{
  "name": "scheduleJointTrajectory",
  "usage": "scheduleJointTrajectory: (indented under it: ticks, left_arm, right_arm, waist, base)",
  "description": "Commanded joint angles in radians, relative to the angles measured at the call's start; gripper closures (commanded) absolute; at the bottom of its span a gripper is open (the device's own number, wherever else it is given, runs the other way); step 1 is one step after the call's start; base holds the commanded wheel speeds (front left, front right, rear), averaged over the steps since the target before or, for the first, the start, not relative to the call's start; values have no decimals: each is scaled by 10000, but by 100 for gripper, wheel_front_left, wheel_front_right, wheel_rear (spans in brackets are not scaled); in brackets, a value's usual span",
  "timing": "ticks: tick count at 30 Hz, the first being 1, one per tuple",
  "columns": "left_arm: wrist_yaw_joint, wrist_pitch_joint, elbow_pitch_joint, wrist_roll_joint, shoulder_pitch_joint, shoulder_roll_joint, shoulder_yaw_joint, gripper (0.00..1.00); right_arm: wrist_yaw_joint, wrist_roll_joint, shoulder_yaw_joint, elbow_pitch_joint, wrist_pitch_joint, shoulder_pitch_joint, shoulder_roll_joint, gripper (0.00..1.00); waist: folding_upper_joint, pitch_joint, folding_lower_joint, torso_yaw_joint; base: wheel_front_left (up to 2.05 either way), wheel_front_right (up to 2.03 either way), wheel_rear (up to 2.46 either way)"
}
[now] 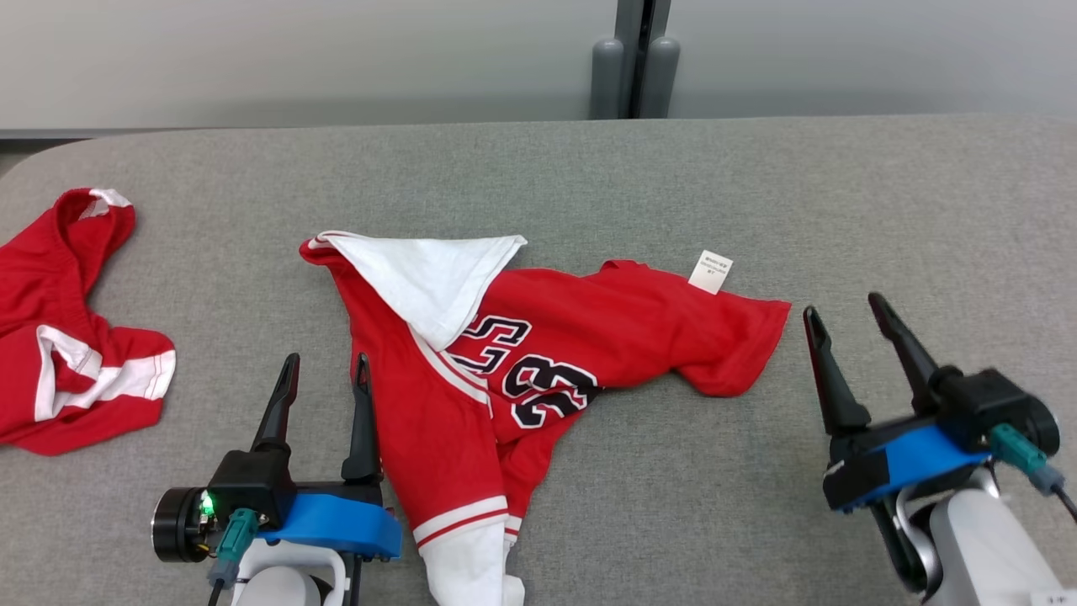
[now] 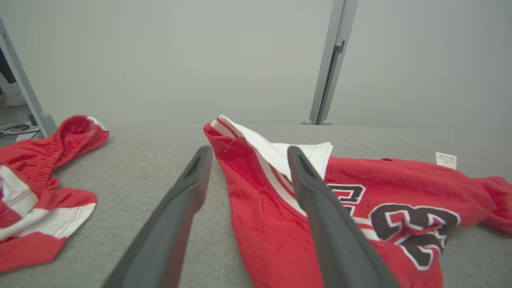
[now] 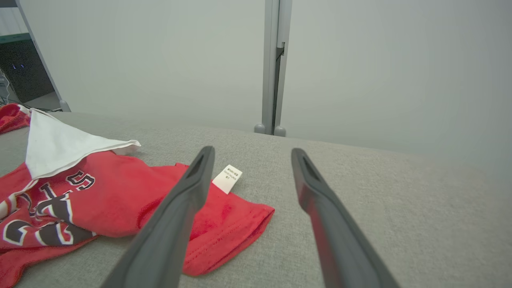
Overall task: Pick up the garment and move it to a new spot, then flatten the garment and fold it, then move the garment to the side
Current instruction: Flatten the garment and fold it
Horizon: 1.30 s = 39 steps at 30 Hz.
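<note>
Garment point(image 1: 538, 353) lies crumpled between left gripper point(image 1: 326, 370) and right gripper point(image 1: 841, 310).

The left tool point(image 1: 327, 360) sits at the lower left, fingers parted, empty, pointing forward. The right tool point(image 1: 842, 305) sits at the lower right, fingers parted, empty, tilted slightly leftward.

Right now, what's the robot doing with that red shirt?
The robot looks ready to tidy the red jersey, which lies rumpled on the grey table with a white part flipped over its front. Its left gripper sits at the jersey's left edge and its right gripper just past the right end, both open and holding nothing. Nothing is flattened or folded yet. Another red garment lies off to the left.
</note>
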Motion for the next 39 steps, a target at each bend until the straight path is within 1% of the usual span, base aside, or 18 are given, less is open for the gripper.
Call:
scheduleJointTrajectory:
  ticks: [1, 6, 11, 15, 20, 26, 30, 31, 33, 34, 37, 39]
  left_arm:
    - [72, -30, -36, 16, -130, 0, 16, 0]
    - [104, -30, -57, -2, -265, -2, -38, 0]
    - [149, -30, -108, -71, -459, 1, -184, 0]
    - [190, -30, -120, -136, -617, 1, -266, 0]
    - [256, -30, -135, -158, -698, -2, -331, 0]
    - [300, -30, -160, -190, -753, 0, -383, 0]
    - [316, -30, -156, -208, -782, 0, -399, 0]
    - [316, -30, -148, -220, -794, 0, -414, 0]
    - [329, -30, -131, -238, -820, 0, -433, 0]
    - [339, -30, -123, -240, -829, 0, -433, 0]
    - [337, -30, -88, -229, -763, 0, -376, 0]
    - [311, -30, -65, -201, -678, -4, -333, 0]
  right_arm:
    - [1, -100, 21, 93, -36, -153, -92, 0]
    - [1, -177, 55, 972, -36, -1222, -377, 0]
    - [1, -163, 95, 2511, -34, -2156, -652, 0]
    - [1, -15, 253, 3826, -36, -2689, -751, 0]
    - [1, 345, 470, 5123, -36, -3143, -664, 0]
    - [1, 691, 602, 6059, -15, -3352, -573, 0]
    - [3, 942, 852, 6725, 21, -3356, -293, 0]
    - [7, 1022, 946, 6781, 24, -3376, -224, 4]
    - [14, 1155, 1118, 6637, 24, -3417, -158, 90]
    - [14, 1221, 1174, 6532, 22, -3400, -159, 100]
    - [9, 1349, 1259, 5831, -18, -3282, -342, 100]
    - [0, 1469, 1247, 5110, -22, -3094, -413, 100]
  waist:
    - [-1, 58, -1, 53]
    - [-1, 284, -1, 273]
    - [-1, 591, -1, 585]
    - [-1, 832, -1, 834]
    - [-1, 1021, -1, 1058]
    - [-1, 1125, -1, 1191]
    - [-1, 1160, -1, 1192]
    - [-1, 1162, -1, 1190]
    - [-1, 1159, -1, 1176]
    - [-1, 1138, -1, 1158]
    - [-1, 1015, -1, 1058]
    - [-1, 890, -1, 967]
  base:
    - [0, 0, 0]
    - [0, 0, 0]
    - [0, 0, 0]
    - [0, 0, 0]
    - [0, 0, 0]
    - [0, 0, 0]
    - [0, 0, 0]
    - [0, 0, 0]
    - [0, 0, 0]
    - [0, 0, 0]
    - [0, 0, 0]
    - [0, 0, 0]
